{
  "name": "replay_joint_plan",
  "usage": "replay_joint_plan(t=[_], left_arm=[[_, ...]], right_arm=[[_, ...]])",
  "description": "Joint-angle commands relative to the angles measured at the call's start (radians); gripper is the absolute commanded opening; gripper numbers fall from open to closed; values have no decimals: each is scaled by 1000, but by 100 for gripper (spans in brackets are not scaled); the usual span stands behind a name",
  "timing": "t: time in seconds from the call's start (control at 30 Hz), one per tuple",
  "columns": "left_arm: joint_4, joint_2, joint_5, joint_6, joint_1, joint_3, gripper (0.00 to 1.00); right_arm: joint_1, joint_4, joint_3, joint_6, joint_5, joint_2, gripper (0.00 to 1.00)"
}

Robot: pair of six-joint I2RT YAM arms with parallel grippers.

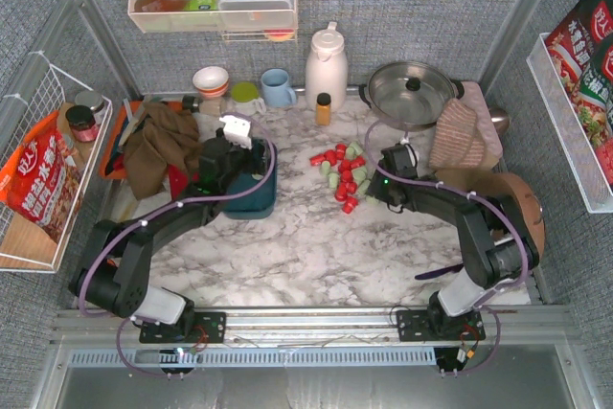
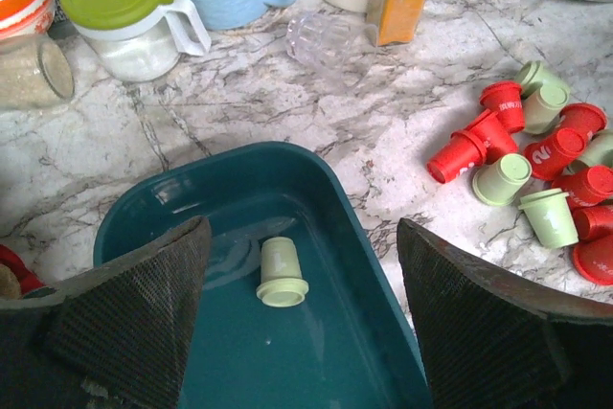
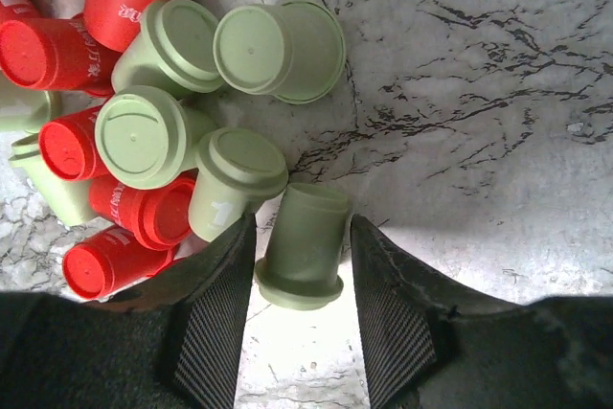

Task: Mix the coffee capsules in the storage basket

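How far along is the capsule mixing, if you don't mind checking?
Barely started. Done: one green capsule lies in the teal basket, left jaws open above it. Next: right jaws are closing around another green capsule at the pile's edge. Remaining: the pile, red and green, sits on the table.

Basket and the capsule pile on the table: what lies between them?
Only bare marble tabletop separates the basket from the pile; the left wrist view shows it clearly.
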Motion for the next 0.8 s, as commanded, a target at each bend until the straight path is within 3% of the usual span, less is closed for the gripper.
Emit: replay_joint_plan(t=[0.0, 0.17, 0.4, 0.53, 0.63, 0.77], left_arm=[[52, -12, 13, 34, -9, 5, 87], [58, -15, 22, 47, -22, -1, 88], [94, -14, 197, 143, -57, -23, 89], [155, -35, 415, 310, -114, -86, 90], [206, -42, 548, 408, -167, -146, 99], [222, -22, 625, 430, -219, -163, 99]], right_arm=[[1, -51, 26, 14, -3, 21, 47], [0, -63, 28, 8, -1, 16, 35], [1, -45, 28, -6, -73, -19, 22], [15, 100, -30, -5, -198, -133, 18], [68, 223, -66, -41, -286, -231, 18], [166, 398, -116, -102, -373, -327, 18]])
